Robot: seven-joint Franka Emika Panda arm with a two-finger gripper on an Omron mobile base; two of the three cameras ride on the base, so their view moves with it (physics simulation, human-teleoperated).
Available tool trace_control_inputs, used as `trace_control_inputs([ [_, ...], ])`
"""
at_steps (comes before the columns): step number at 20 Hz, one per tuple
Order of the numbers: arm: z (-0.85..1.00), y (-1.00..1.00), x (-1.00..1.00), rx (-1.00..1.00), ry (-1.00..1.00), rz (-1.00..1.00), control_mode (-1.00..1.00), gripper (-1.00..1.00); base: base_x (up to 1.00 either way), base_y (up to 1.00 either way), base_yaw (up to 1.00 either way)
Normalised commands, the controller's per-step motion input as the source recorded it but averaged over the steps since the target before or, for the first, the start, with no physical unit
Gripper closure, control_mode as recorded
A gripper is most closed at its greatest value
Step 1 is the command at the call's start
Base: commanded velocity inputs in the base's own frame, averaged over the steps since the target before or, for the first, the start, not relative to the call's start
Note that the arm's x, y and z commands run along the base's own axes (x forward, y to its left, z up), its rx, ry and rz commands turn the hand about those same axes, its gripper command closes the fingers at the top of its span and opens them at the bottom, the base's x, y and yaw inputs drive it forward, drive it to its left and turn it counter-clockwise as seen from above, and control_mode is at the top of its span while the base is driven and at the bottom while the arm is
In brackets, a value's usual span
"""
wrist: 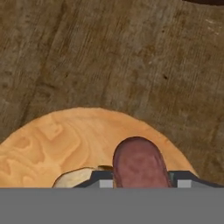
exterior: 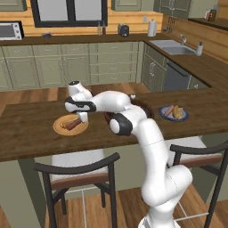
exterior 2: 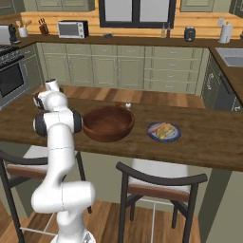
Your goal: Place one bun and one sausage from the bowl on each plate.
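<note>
My gripper (exterior: 82, 119) hangs low over the light tan wooden plate (exterior: 59, 129), shut on a reddish-brown sausage (exterior: 74, 124). In the hand view the sausage (wrist: 139, 162) sits between my gripper's (wrist: 139, 183) two dark fingertips (wrist: 101, 180), just above the plate (wrist: 65, 140). The pale end of a bun (wrist: 76, 177) lies on the plate beside it. The bluish-purple plate (exterior: 165, 117) to the right carries a bun (exterior: 180, 112) and a sausage (exterior: 167, 111). The dark wooden bowl (exterior 2: 108, 124) stands between the plates; my arm hides most of it in the left base view.
The plates and bowl rest on a dark wooden counter (exterior: 26, 133). Two dark-framed stools (exterior: 75, 171) stand under its near edge. In the right base view the blue plate (exterior 2: 153, 135) lies right of the bowl.
</note>
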Motion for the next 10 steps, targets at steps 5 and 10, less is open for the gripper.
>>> trace_control_inputs([
  [5, -0.34, -0.01, -0.03, 0.0, 0.0, -0.13, -1.0, -1.0, 0.0, 0.0, 0.0],
  [10, -0.24, -0.25, -0.66, 0.0, -0.03, -0.08, -1.0, -1.0, 0.0, 0.0, 0.0],
])
